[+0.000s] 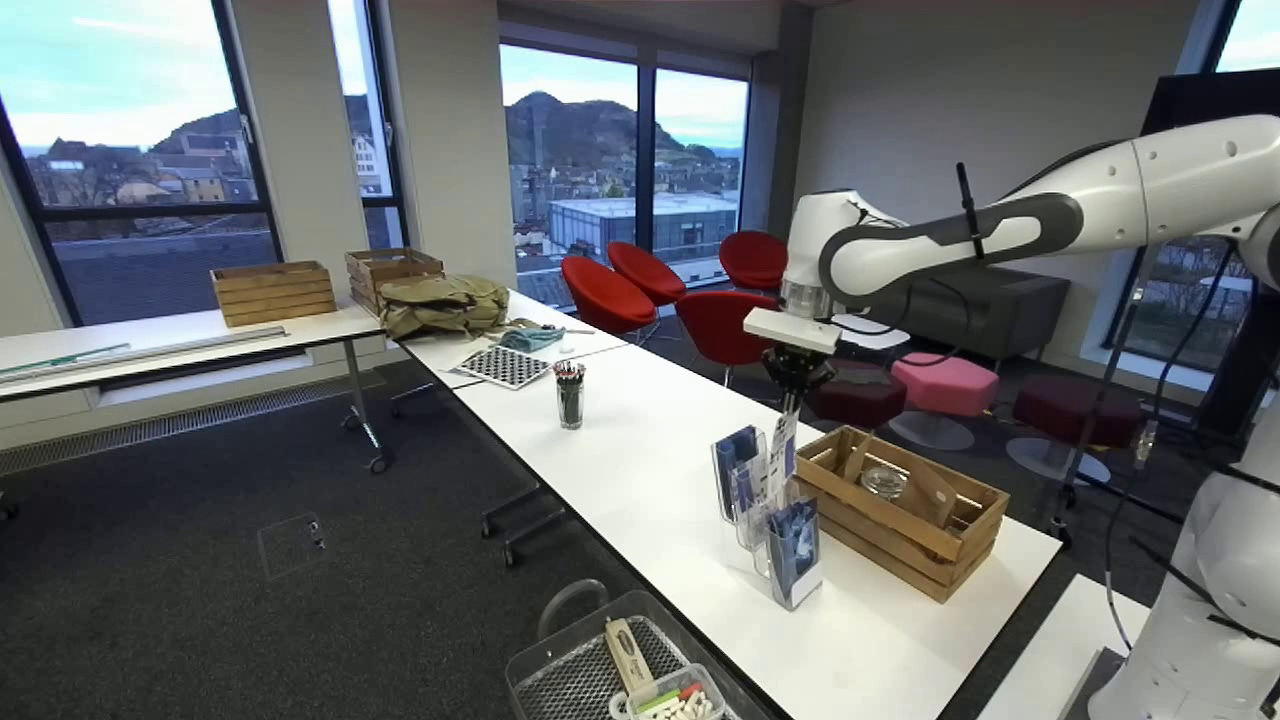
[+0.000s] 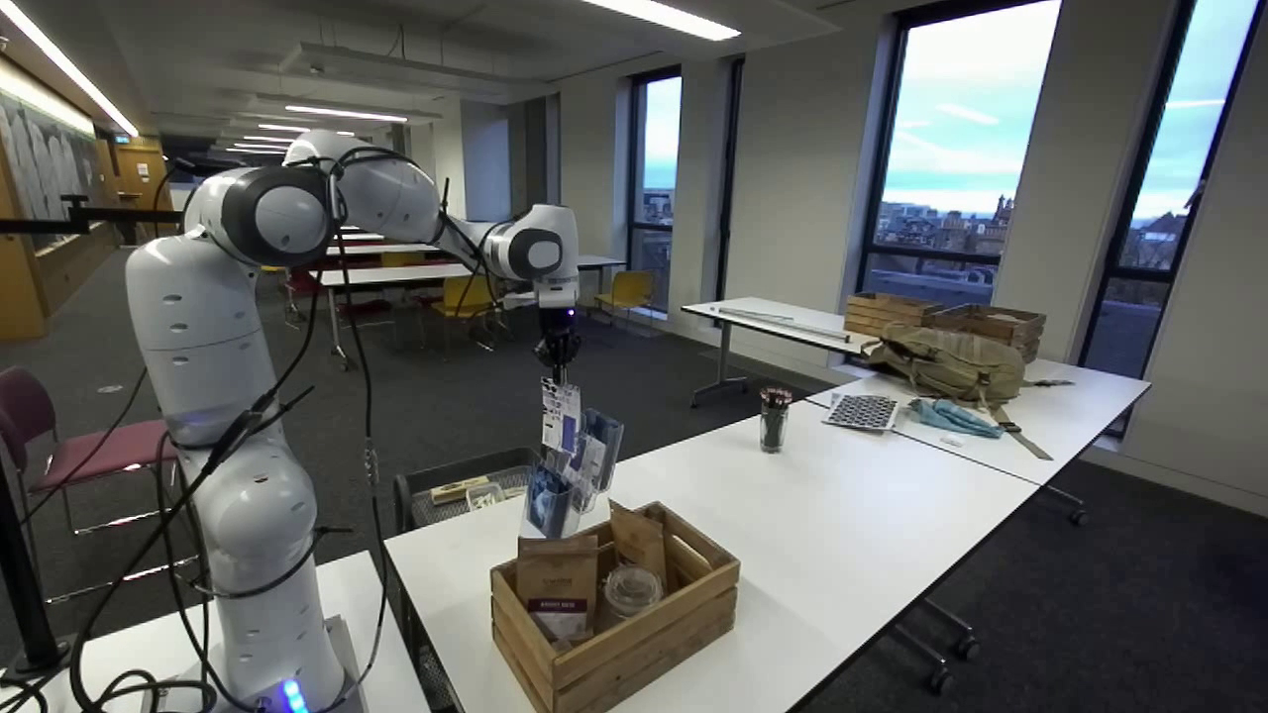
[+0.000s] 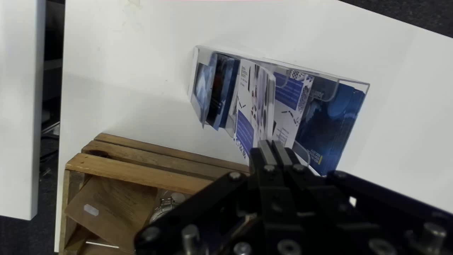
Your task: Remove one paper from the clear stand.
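The clear stand (image 1: 808, 586) stands upright on the white table and holds several blue leaflets; it also shows in the other views (image 2: 596, 477) (image 3: 354, 83). My gripper (image 1: 791, 402) is above the stand, pointing down, its fingers nearly together. It is shut on the top edge of the blue-and-white paper (image 1: 783, 448), which rises well above the middle pocket in both exterior views (image 2: 561, 414). In the wrist view the fingertips (image 3: 271, 143) meet at the paper (image 3: 245, 128). Its lower end is still among the stand's pockets. I cannot tell whether one or more sheets are held.
A wooden crate (image 1: 880, 540) with brown packets and a glass jar (image 2: 632, 590) is close beside the stand. A glass of pencils (image 1: 570, 398) stands farther along the table. A dark mesh cart (image 1: 560, 665) is at the table's edge. A backpack (image 2: 941, 361) lies at the far end.
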